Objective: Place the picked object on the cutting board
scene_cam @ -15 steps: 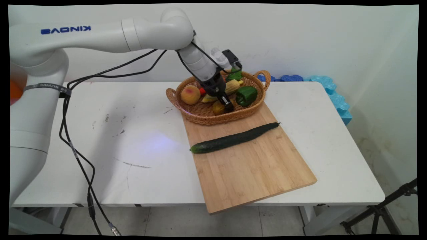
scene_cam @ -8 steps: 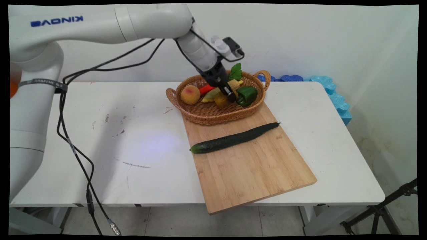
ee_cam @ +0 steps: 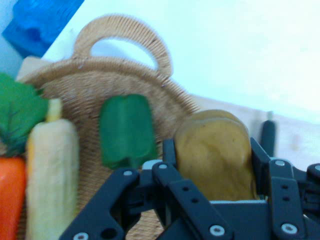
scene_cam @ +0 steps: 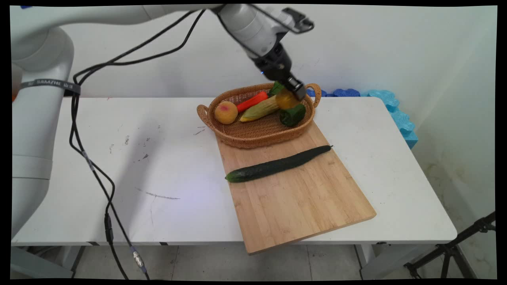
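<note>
The hand point(scene_cam: 292, 92), clamped on a yellow-brown potato point(ee_cam: 216, 152), is now lifting it up and rightward out of the wicker basket point(scene_cam: 241, 138), above the green pepper point(scene_cam: 292, 114).

The basket point(scene_cam: 237, 138) is crowded: peach point(scene_cam: 225, 112), corn point(scene_cam: 259, 110), carrot point(scene_cam: 252, 101) and green pepper point(scene_cam: 292, 114) fill its far half, leaving bare weave along the near side. The cucumber point(scene_cam: 277, 164) lies across the cutting board point(scene_cam: 301, 202), whose near half is bare. The desk point(scene_cam: 138, 178) left of the board lies open.
</note>
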Controlling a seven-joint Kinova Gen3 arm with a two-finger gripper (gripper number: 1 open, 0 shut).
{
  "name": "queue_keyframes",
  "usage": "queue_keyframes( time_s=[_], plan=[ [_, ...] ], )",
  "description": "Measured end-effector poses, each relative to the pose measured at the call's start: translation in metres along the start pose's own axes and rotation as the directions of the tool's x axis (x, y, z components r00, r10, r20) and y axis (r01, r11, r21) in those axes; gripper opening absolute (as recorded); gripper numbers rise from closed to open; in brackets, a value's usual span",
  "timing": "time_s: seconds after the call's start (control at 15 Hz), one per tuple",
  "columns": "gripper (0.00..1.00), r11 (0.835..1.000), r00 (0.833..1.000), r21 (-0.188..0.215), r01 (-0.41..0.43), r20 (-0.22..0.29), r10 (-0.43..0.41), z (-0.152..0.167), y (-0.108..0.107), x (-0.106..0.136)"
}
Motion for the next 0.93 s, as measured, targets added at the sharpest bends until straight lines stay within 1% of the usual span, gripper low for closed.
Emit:
queue_keyframes(
  time_s=[0.33, 0.53, 0.8, 0.93],
  plan=[
    [0.0, 0.998, 0.999, -0.047, 0.042, -0.031, -0.043, -0.017, 0.032, 0.022],
    [0.0, 0.994, 0.997, -0.086, 0.069, -0.038, -0.072, -0.022, 0.058, 0.031],
    [0.0, 0.99, 0.996, -0.118, 0.081, -0.028, -0.084, -0.02, 0.083, 0.03],
    [0.0, 0.987, 0.996, -0.135, 0.082, -0.016, -0.085, -0.015, 0.099, 0.025]
  ],
)
